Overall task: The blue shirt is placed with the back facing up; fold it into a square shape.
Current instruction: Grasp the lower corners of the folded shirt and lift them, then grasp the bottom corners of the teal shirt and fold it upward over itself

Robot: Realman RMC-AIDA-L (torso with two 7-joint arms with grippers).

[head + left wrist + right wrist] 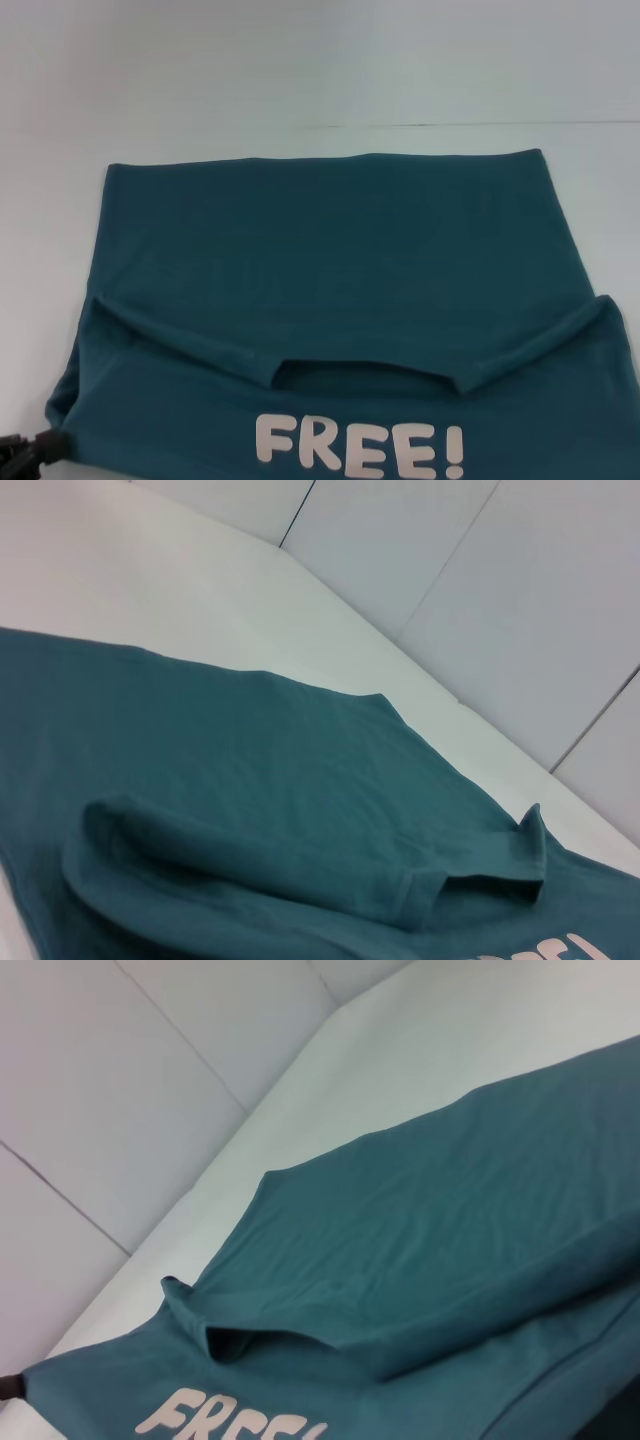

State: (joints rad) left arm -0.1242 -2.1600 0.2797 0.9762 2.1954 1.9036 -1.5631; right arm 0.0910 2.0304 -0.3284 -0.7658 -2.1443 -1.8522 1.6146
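The blue shirt lies spread on the white table, plain side up over its far half. Its near part is turned over toward the far side, showing the neck opening and white "FREE!" lettering. The folded-over edges run diagonally from both sides to the neck. My left gripper shows as a dark tip at the shirt's near left corner, touching the cloth. The left wrist view shows the shirt with a rolled fold. The right wrist view shows the shirt and its lettering. My right gripper is out of view.
The white table stretches beyond the shirt's far edge to a pale wall. Panelled wall runs along the table's edge in the left wrist view.
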